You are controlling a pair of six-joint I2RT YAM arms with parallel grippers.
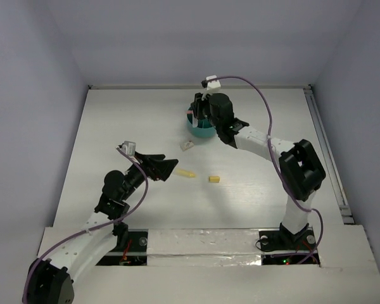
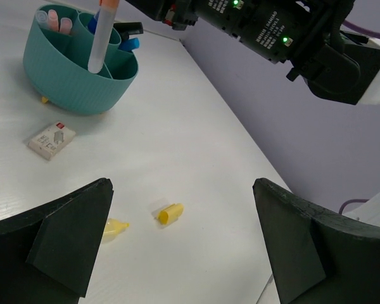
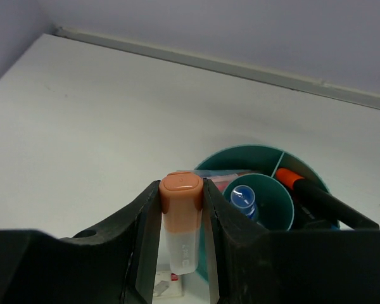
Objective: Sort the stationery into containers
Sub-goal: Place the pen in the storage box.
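Three small pieces lie loose on the table (image 1: 114, 126): a white eraser (image 2: 51, 140) and two yellow bits (image 2: 170, 213). Our right pincer (image 3: 182, 190), closed on an orange-capped marker (image 3: 182, 244), holds it upright over the far teal organizer (image 2: 69, 82); we judge it should lower and release next. Our left pincer (image 2: 180, 209) hangs wide open, empty, above the yellow bits.

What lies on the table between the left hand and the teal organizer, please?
Only a small white eraser lies between the left hand and the teal organizer, nearer the organizer; the top external view shows it.
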